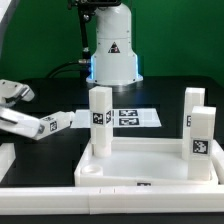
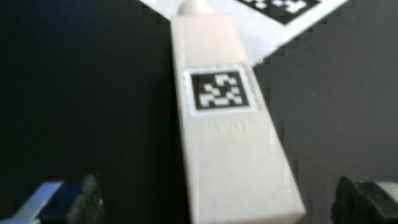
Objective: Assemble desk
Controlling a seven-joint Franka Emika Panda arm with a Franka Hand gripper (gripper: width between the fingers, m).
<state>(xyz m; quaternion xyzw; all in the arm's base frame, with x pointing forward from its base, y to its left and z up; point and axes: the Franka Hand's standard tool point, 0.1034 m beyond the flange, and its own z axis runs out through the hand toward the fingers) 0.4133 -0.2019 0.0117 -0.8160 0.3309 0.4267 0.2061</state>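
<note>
white border rail (image 1: pixel 60 188) lying along the front edge, closest to the lens. behind it the tabletop panel (image 1: pixel 150 160) is resting flat on the black table (image 1: pixel 170 100), three tagged post legs standing on it: one at its left corner (image 1: pixel 99 120), two at its right (image 1: pixel 193 110) (image 1: pixel 201 140). marker board (image 1: pixel 128 117) lying behind. gripper (image 1: pixel 12 108) at the exterior view's left, fingers spread, gripping nothing. a fourth leg (image 2: pixel 222 120) is lying between its fingertips (image 2: pixel 54 200), untouched.

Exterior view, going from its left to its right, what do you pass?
Gripper with jaws open → lying leg → lone upright leg → marker board → farther upright leg → nearer upright leg.
</note>
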